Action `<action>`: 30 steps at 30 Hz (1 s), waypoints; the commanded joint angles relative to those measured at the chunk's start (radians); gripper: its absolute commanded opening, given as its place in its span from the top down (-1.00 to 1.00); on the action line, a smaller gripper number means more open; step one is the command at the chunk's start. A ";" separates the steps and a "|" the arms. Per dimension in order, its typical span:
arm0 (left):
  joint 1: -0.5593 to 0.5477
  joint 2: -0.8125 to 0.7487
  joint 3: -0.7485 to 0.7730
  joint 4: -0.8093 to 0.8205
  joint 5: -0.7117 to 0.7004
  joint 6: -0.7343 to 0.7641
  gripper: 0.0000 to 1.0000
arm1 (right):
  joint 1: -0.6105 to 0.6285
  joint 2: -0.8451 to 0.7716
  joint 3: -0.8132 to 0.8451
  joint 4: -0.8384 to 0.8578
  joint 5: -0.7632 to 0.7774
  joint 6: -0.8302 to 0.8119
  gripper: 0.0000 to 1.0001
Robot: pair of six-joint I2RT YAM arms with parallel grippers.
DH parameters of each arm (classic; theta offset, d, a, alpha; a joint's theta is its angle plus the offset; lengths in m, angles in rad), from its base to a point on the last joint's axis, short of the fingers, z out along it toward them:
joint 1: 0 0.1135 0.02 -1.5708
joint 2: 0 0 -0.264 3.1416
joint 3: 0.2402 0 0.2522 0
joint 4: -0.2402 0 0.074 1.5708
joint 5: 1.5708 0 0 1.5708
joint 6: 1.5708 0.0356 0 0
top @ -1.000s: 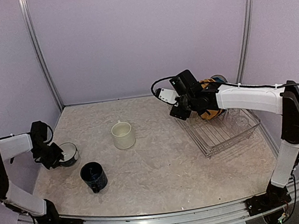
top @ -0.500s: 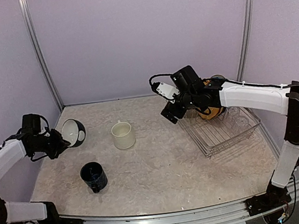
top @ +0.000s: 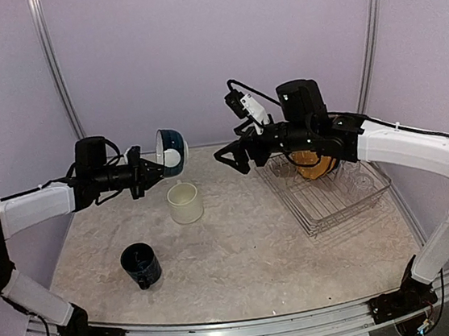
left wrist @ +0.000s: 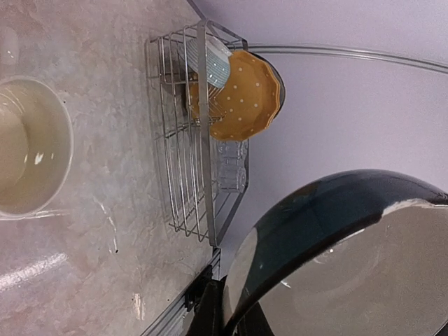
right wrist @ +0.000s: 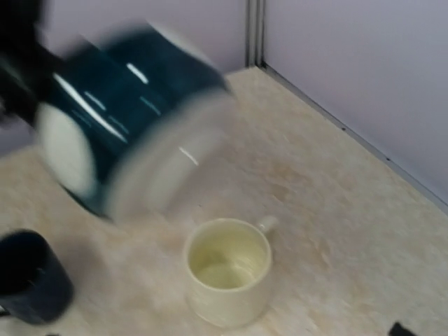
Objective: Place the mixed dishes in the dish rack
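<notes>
My left gripper [top: 151,175] is shut on the rim of the grey-teal cup [top: 168,153], holding it tipped on its side in the air above the cream mug [top: 185,202]. In the left wrist view the cup's rim [left wrist: 350,259] fills the lower right, pinched between the dark fingers [left wrist: 210,315]. My right gripper [top: 231,156] hangs open just right of the cup, facing it; its wrist view shows the blurred cup [right wrist: 119,112] above the cream mug [right wrist: 227,276]. The dark blue mug [top: 141,264] stands near the front left. The dish rack [top: 333,196] holds a yellow dotted plate [top: 309,162] and a clear glass [top: 358,177].
In the left wrist view the dish rack [left wrist: 185,140] also carries a pale blue ribbed dish [left wrist: 210,59] beside the yellow plate [left wrist: 245,94] and the glass [left wrist: 231,164]. Purple walls and metal posts [top: 60,81] close in the table at the back and sides.
The left arm lifted the cup off the table at the far left and carried it up and right. The right gripper left the rack, swung left toward the cup and opened wide.
</notes>
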 commanded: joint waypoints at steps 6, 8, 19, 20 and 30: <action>-0.168 0.299 0.207 0.403 0.142 -0.201 1.00 | 0.050 -0.101 -0.143 0.192 0.081 0.246 -0.99; -0.196 0.336 0.248 0.412 0.140 -0.204 1.00 | 0.063 -0.100 -0.162 0.195 0.136 0.296 -1.00; -0.266 0.446 0.299 0.464 0.122 -0.202 1.00 | 0.122 -0.088 -0.200 0.181 0.364 0.403 -0.99; -0.268 0.447 0.299 0.461 0.125 -0.202 1.00 | 0.126 -0.091 -0.197 0.169 0.376 0.389 -0.99; -0.233 0.344 0.475 -0.405 0.119 0.348 1.00 | 0.127 -0.250 -0.132 -0.139 0.308 -0.176 -0.98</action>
